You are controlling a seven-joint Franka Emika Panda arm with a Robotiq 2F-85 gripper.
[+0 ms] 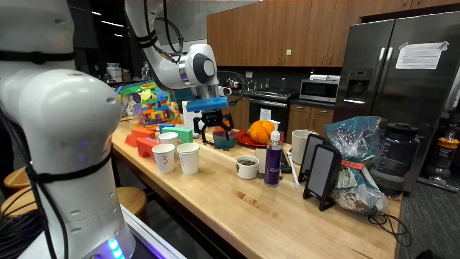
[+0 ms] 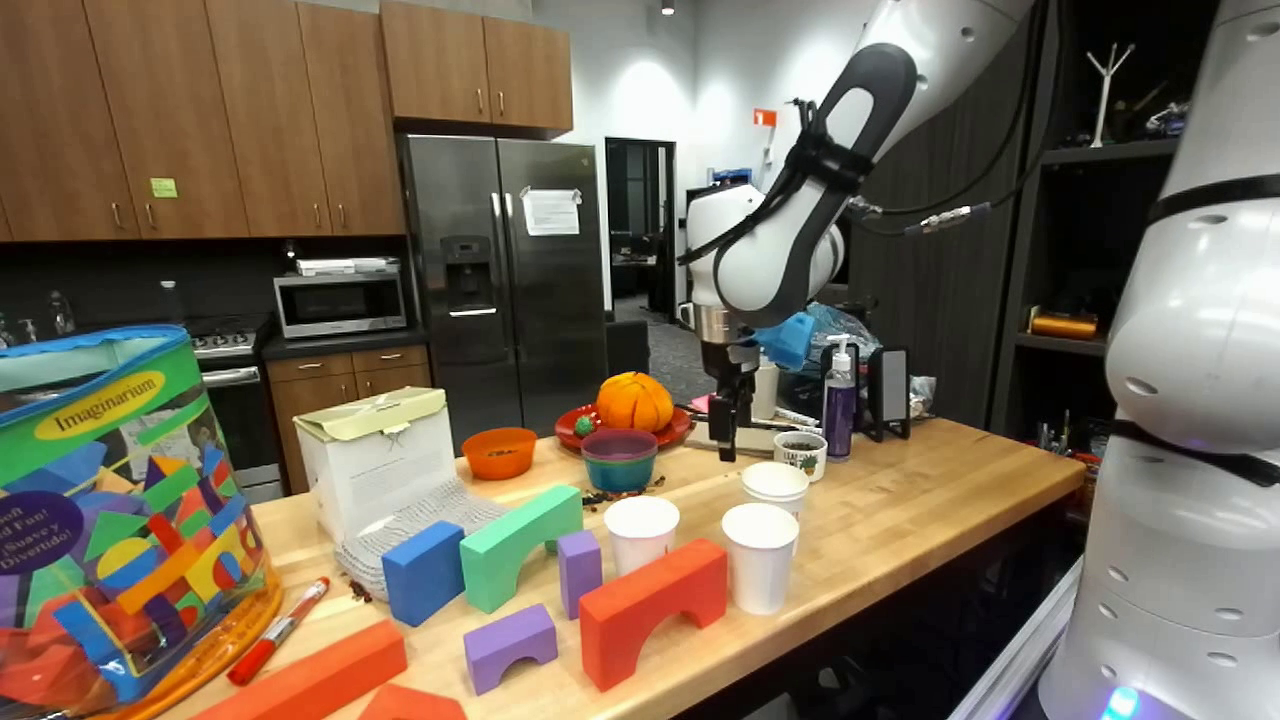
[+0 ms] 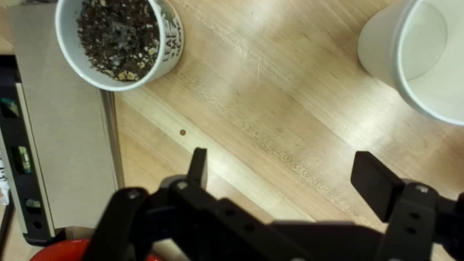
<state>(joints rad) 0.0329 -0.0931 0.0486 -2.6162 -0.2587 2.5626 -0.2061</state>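
My jaws stood spread wide, gripping nothing, pointing down above the counter. Left to right across the wrist view: a black level ran alongside a brown slab; the soil-filled pot sat close by that slab; then, well apart from it, a white paper cup. Holding the jaws upright and moving slowly, I judged, would best spare pot and cup a knock.
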